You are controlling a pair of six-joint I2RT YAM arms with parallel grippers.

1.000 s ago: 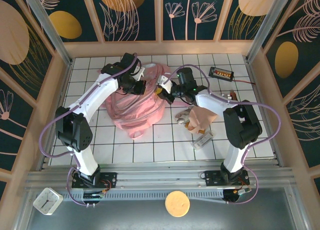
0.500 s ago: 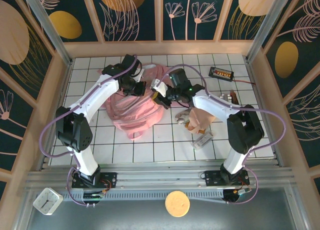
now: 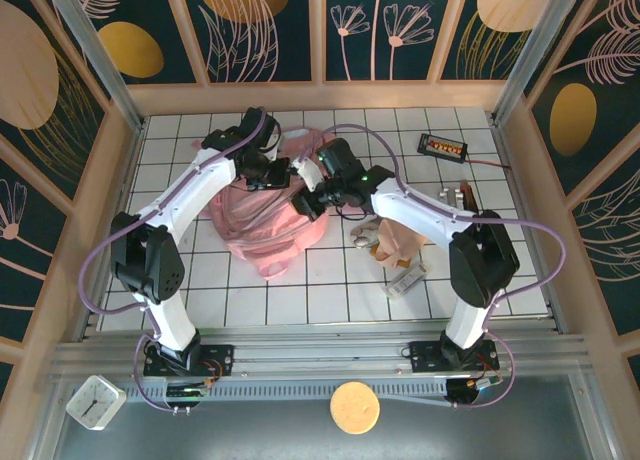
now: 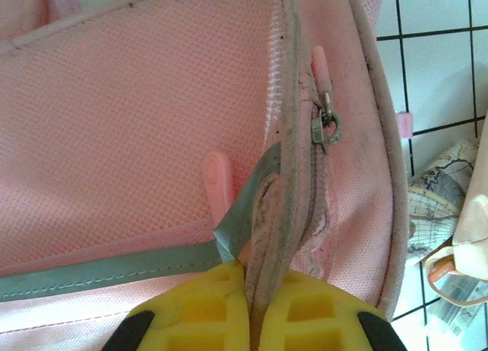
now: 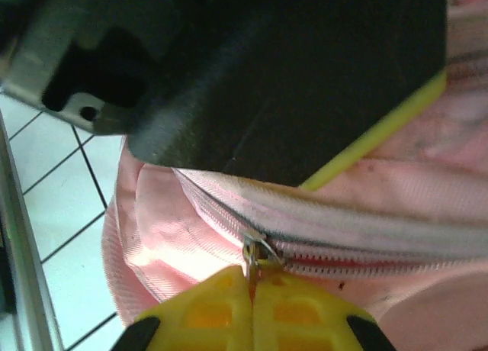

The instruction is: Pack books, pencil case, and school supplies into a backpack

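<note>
Right claw (image 5: pixel 252 291): yellow pads pressed together on the small metal zip pull (image 5: pixel 258 253) of the large soft pink fabric backpack (image 3: pixel 262 230). Nothing else is between them. The zip track runs off to the right of the pull, teeth parted as far as I can make out.

Left claw (image 4: pixel 250 291): pads nearly together, pinching a raised ridge of the backpack's seam beside a pale reflective strip (image 4: pixel 114 263). A second slider (image 4: pixel 328 127) hangs free further along that seam.

Change over the last second: my right arm has swung leftward and toward me across the top of the backpack, taking the pull with it. It now sits well over the pink fabric, close beside my left claw. My left arm has barely moved; it is the anchor.

Reading: I am running the zip while the other claw holds the cloth taut. I judge this is opening the bag, since things wait outside it. The soft lumpy beige-pink fabric pouch (image 3: pixel 405 235) lies on the white tiles right of the backpack, under my right forearm, and the small whitish-grey rectangular block (image 3: pixel 408 280) lies just nearer than it.

How wide the mouth stands I cannot tell. Packing of those two is not yet begun
</note>
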